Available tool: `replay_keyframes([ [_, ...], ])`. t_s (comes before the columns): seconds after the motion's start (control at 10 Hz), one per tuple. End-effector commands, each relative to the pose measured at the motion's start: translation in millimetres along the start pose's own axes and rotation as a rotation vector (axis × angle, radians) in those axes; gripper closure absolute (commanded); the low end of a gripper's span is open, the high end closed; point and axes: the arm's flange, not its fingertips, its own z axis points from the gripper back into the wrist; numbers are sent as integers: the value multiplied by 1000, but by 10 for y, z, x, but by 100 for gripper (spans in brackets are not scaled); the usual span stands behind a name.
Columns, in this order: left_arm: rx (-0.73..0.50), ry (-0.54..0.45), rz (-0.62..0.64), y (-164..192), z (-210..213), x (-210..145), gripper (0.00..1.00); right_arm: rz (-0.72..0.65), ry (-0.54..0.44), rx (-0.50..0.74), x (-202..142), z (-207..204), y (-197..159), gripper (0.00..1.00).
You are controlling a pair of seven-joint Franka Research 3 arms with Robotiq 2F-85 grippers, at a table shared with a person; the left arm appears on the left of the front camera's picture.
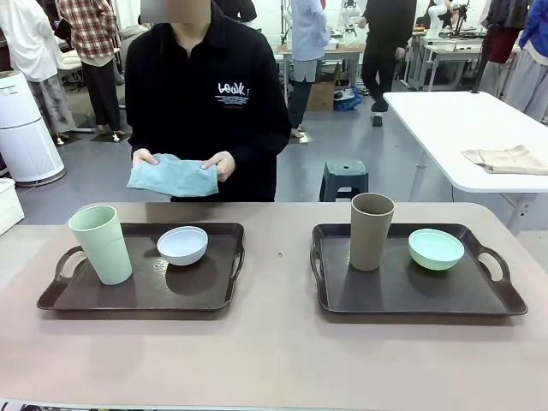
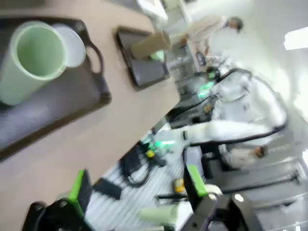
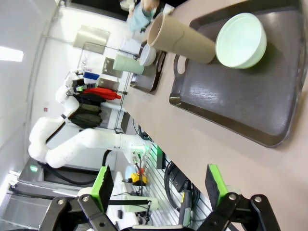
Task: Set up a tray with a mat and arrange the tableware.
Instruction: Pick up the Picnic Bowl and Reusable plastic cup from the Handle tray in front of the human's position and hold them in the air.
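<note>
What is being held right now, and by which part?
The person's hands grip a folded light-blue cloth by its opposite side edges. The left gripper and right gripper are open and empty.

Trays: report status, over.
Left end effector, right end effector open, empty. Green cup, white bowl on left tray; brown cup, mint bowl on right tray. Blue mat in person's hands.

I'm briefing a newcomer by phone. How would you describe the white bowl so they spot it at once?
On the table, take the dark tray on the robot's left. The white bowl sits on it beside a pale green cup. The other bowl, on the right tray, is mint green.
</note>
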Motion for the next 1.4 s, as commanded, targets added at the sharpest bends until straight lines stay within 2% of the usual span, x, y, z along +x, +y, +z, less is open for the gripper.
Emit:
replay_keyframes([
  [0.0,149,5,-437,-378,271,191,0,178,78,-119,140,-303,777,0],
  [0.2,202,29,-685,-870,533,364,0,326,161,-228,289,-767,1681,0],
  [0.3,239,95,-755,-975,635,483,0,445,233,-296,368,-1149,2247,0],
  [0.4,258,118,-746,-1056,696,596,0,535,286,-297,443,-1432,2603,0],
  [0.5,207,102,-633,-1073,576,417,0,594,383,-216,455,-1683,2869,0],
  [0.6,207,102,-633,-1073,576,417,0,475,270,-267,267,-1168,2472,0],
  [1.1,207,102,-633,-1073,576,417,0,469,278,-272,247,-1135,2472,0],
  [1.2,202,117,-645,-1037,572,427,0,395,219,-326,624,-1672,2716,0],
  [1.3,270,145,-696,-918,501,769,0,373,229,-386,966,-2274,3043,0],
])
